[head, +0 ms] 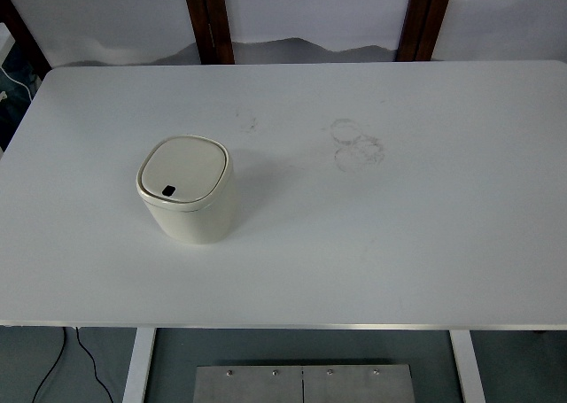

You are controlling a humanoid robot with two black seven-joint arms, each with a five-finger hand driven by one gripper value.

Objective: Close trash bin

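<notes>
The bin point(185, 190) stands left of centre on the desk point(425, 235) with its lid point(182, 169) seemingly already flat and shut, so any closing press should land squarely on top, though neither hand is in view, leaving their state and nearness unknowable.

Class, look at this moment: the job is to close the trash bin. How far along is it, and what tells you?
Done: the trash bin stands upright on the white table, its lid lying flat and flush in the rim. In hand: nothing, as neither robot hand is in view. Left: apparently nothing, unless the lid needs a press to latch, which cannot be seen.
</notes>
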